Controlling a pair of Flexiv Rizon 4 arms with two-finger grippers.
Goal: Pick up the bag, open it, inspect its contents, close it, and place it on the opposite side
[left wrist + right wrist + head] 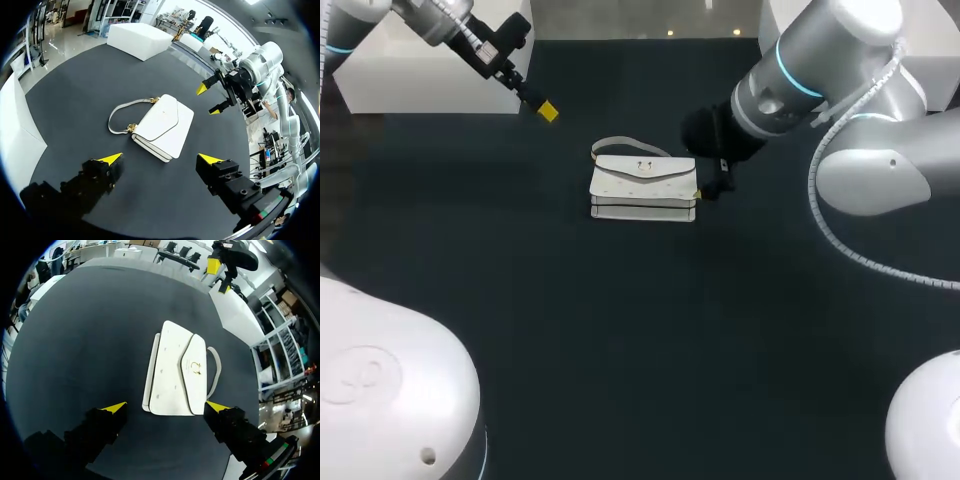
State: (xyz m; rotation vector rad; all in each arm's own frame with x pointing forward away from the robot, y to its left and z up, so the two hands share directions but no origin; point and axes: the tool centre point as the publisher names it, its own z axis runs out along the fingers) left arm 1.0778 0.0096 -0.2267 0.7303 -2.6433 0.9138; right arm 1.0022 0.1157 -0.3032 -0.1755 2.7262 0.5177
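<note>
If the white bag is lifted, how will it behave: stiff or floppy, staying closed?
The bag keeps a boxy shape with straight edges, so it is probably fairly stiff. Its thin strap lies in a loose curve, so it would likely dangle. The flap lies shut with a clasp, so it may stay closed.

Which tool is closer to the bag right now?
The right tool, open just beside the white bag; the left tool hangs well clear of it.
</note>
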